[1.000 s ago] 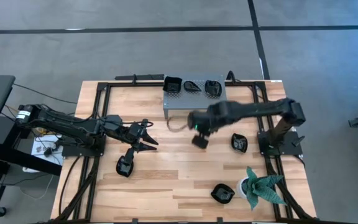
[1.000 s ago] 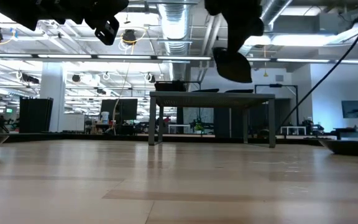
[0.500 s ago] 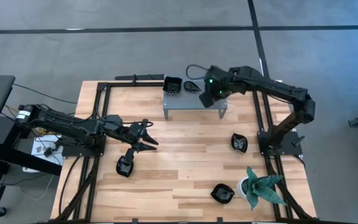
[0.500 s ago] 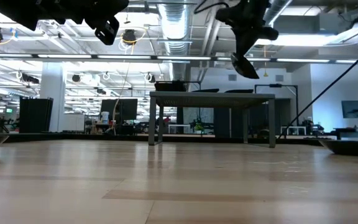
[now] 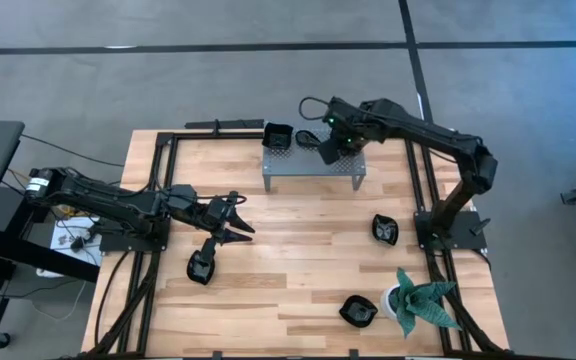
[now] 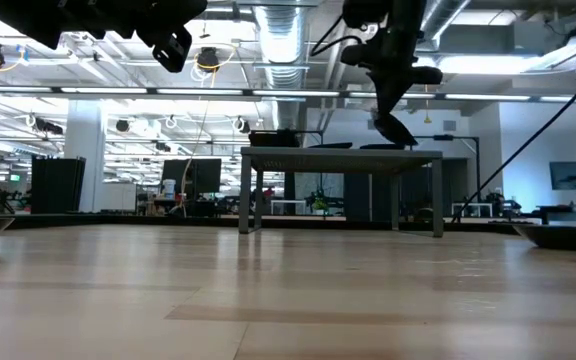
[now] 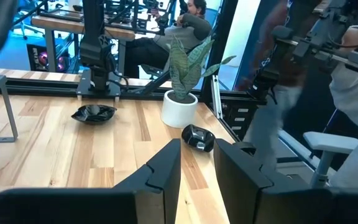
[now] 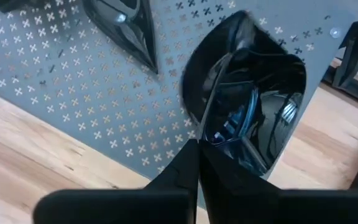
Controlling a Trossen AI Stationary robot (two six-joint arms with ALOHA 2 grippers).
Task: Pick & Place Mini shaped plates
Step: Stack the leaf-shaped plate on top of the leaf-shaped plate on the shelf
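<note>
My right gripper (image 5: 328,146) hangs over the grey perforated shelf (image 5: 298,166) at the table's far side, shut on a glossy black mini plate (image 8: 253,93). On the shelf lie a square plate (image 5: 278,135) and a leaf-shaped plate (image 5: 308,138). Another plate lies under the held one. My left gripper (image 5: 238,217) waits open at the table's left, level, with nothing between its fingers (image 7: 166,174). Below it a black plate (image 5: 200,267) rests on the wood. My right gripper pinches the plate's rim (image 8: 205,138) between its two fingers, at their free ends. The fingers come from above, slanting down. The plate hangs tilted below the fingers (image 6: 392,126), lifted clear just above the shelf top (image 6: 338,152).
Two more black plates rest on the table: one at the right (image 5: 385,230), one near the front (image 5: 358,310) beside the green spiky plant in its white pot (image 5: 418,300). Black frame rails (image 5: 158,190) run along the table's edges. A person sits beyond the table (image 7: 191,18).
My right gripper has carried the plate from above the table's middle toward the far edge, to above the shelf's right part. It has rolled as it went, staying shut on the plate. The plate now hangs close over the shelf top.
</note>
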